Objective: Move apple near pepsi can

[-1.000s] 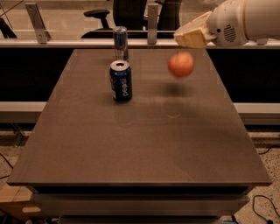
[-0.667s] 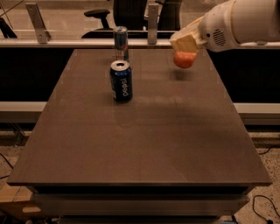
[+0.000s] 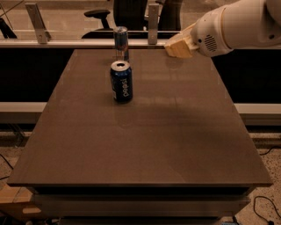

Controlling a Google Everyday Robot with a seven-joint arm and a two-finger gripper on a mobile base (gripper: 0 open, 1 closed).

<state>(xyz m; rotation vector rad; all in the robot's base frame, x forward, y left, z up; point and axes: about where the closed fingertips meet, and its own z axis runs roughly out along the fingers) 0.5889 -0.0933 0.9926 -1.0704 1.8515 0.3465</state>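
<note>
The pepsi can (image 3: 121,82) is dark blue with white lettering and a silver top. It stands upright on the brown table (image 3: 145,145), left of centre towards the back. My gripper (image 3: 178,46), tan at the end of a white arm (image 3: 237,24), hangs over the table's back right part, right of the can and well apart from it. The apple is hidden; no part of it shows at or below the gripper.
A taller, slimmer blue-and-silver can (image 3: 121,42) stands at the table's back edge, just behind the pepsi can. A metal rail (image 3: 66,43) with posts runs behind the table, and an office chair (image 3: 118,13) stands beyond it.
The arm has swung left and down over the spot where the apple was. The apple, in plain view a second ago, is now covered by the gripper. The cans have not moved.
</note>
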